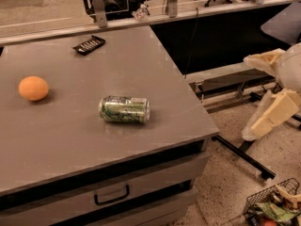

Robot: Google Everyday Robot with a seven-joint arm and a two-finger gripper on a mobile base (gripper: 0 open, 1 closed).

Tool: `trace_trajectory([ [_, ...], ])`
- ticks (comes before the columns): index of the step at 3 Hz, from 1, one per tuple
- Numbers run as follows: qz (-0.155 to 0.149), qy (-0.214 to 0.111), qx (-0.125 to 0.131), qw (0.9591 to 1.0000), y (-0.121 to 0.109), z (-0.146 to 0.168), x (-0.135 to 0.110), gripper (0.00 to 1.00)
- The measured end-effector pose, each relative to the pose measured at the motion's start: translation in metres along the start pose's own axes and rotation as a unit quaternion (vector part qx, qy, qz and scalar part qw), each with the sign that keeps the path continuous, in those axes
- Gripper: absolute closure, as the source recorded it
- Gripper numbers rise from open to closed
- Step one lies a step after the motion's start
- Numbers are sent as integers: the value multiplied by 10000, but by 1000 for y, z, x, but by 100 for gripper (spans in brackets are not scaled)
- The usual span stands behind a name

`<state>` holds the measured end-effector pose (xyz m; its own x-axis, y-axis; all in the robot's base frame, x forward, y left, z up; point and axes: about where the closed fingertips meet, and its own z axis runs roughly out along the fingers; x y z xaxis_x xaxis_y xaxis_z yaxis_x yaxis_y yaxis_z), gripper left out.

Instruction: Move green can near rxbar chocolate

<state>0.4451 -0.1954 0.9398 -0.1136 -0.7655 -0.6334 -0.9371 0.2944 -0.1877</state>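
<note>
The green can [124, 109] lies on its side near the middle of the grey table [155, 69], its green-and-white label facing up. The rxbar chocolate [89, 44], a flat black wrapper with white lettering, lies at the table's far edge, well behind and left of the can. My gripper [269, 98], made of cream-coloured parts, hangs at the right edge of the view. It is off the table, over the floor, far to the right of the can and holding nothing.
A round orange fruit [33, 88] sits on the table's left side. The table has a drawer with a handle [111, 196] in front. A metal rail [141, 18] runs behind the table. A dark frame with legs [240, 154] and a wire basket [273, 206] stand on the floor at right.
</note>
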Motion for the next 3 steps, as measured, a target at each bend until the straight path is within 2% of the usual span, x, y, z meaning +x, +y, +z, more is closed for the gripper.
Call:
trace_trajectory([
  [1, 208, -1517, -160, 9881, 17, 18, -42, 0],
  [2, 480, -2462, -361, 9674, 29, 19, -83, 0],
  [3, 568, -2870, -475, 9551, 34, 12, -107, 0],
])
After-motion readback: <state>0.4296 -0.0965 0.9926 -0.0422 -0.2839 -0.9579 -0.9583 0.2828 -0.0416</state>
